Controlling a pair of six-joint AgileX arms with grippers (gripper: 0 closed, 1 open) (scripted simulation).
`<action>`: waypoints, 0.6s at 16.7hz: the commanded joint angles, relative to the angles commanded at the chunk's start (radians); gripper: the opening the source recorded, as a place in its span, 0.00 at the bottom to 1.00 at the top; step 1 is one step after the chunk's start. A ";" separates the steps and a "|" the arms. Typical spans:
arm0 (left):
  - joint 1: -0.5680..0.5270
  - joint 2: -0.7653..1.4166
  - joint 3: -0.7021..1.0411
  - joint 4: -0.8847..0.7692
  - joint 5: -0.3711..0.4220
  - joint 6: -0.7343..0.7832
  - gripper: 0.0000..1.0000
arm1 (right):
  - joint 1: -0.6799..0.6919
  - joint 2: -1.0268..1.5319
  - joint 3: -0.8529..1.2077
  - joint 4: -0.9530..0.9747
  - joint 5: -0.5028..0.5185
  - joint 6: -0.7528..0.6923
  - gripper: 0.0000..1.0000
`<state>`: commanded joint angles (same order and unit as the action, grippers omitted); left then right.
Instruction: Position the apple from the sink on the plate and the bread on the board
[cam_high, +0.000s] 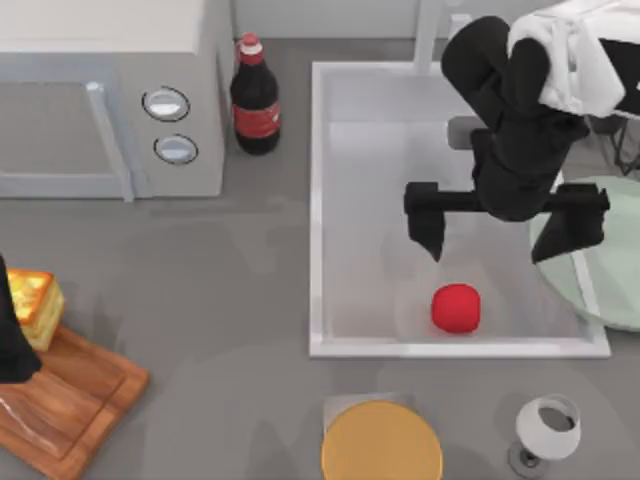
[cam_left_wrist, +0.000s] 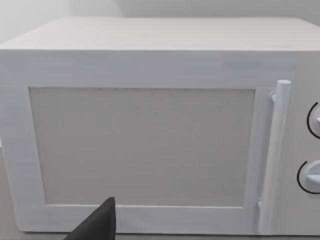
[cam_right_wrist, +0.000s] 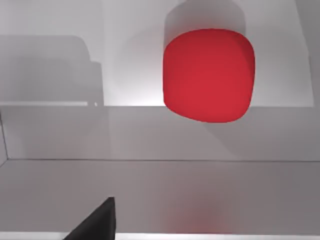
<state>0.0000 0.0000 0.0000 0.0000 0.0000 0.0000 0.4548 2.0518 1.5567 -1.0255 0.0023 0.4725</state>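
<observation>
Hovering over sink, right gripper jaws released above apple; grey table; left jaws unclear.

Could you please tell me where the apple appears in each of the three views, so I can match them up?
Top view: the apple lies in the sink, near its front wall, below the open right tool.
Left wrist view: not in it; the microwave is there.
Right wrist view: the apple sits upper middle.
Shared landmark: the sink's white wall.
</observation>
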 joint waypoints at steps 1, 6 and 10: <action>0.000 0.000 0.000 0.000 0.000 0.000 1.00 | 0.008 0.033 0.026 -0.017 0.000 0.008 1.00; 0.000 0.000 0.000 0.000 0.000 0.000 1.00 | 0.016 0.067 0.053 -0.036 0.000 0.016 1.00; 0.000 0.000 0.000 0.000 0.000 0.000 1.00 | 0.011 0.078 0.042 -0.018 0.000 0.016 1.00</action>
<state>0.0000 0.0000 0.0000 0.0000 0.0000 0.0000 0.4657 2.1298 1.5991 -1.0431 0.0021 0.4882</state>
